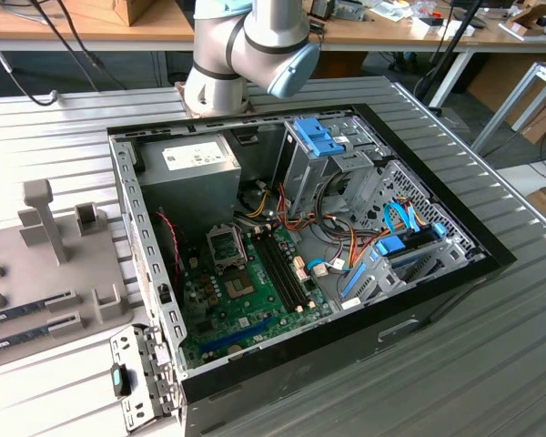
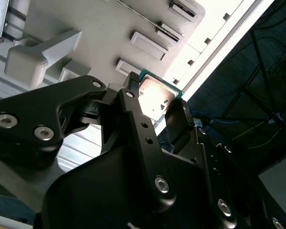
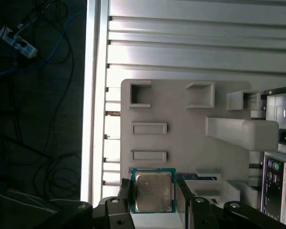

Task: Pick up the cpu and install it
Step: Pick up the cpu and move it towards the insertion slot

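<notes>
Nearest, in both wrist views: holds the cpu (image 3: 152, 194) in the gripper (image 2: 157, 94), closed narrow onto two opposite edges, one black fingertip (image 3: 125, 195) against each side. Reads as the pick-up step, with the grip made and the install not yet done. Lifted clear of its seat; judged to hang well above the grey tray (image 3: 190, 138).

Shows as a small flat square: dull silvery metal lid with rounded corners, a thin green board rim all round. Sits level and square between the fingers, not skewed. Catches some glare in the second wrist view.

Beyond it, on the tray: shallow rectangular pockets (image 3: 148, 128) and a tall T-shaped post (image 3: 240, 131).

Further off, in the exterior view: the same tray (image 1: 9, 241) at nine o'clock from the open computer case (image 1: 491, 259), both on the ribbed metal table (image 1: 455, 382). Inside the case, the green motherboard (image 1: 223, 314), with its metal-framed socket (image 1: 226, 244) at six o'clock from the grey power supply (image 1: 196, 164), well apart from the tray. At twelve o'clock from the case, the arm (image 1: 246, 45).

By judgement, calls for a level carry over the case wall, corners matched square to the socket, and a soft set-down without sliding, for fear of bent contacts. Worth minding: gripped by thin edges alone, so little margin against tilt.
</notes>
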`<act>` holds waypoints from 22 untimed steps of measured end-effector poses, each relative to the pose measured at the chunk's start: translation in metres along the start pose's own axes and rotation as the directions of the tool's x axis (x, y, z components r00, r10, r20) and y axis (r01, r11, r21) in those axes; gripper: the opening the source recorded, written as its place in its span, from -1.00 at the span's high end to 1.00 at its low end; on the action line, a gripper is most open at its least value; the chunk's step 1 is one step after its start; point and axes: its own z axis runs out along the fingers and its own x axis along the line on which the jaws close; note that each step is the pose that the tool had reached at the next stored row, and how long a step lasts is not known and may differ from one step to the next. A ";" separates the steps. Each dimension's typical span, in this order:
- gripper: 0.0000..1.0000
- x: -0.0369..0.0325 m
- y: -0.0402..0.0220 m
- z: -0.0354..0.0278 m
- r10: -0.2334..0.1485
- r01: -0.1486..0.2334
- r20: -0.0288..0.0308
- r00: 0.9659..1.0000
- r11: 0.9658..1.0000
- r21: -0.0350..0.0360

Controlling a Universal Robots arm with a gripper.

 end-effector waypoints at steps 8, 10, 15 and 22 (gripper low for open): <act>0.06 0.0000 -0.0001 -0.0089 0.000 0.000 0.000 1.000 1.000 0.000; 0.06 -0.0001 -0.0002 -0.0120 0.000 0.000 0.000 1.000 1.000 0.000; 0.06 -0.0001 -0.0003 -0.0182 0.000 0.000 0.000 1.000 1.000 0.000; 0.06 -0.0002 -0.0005 -0.0289 0.000 0.000 0.000 1.000 1.000 0.000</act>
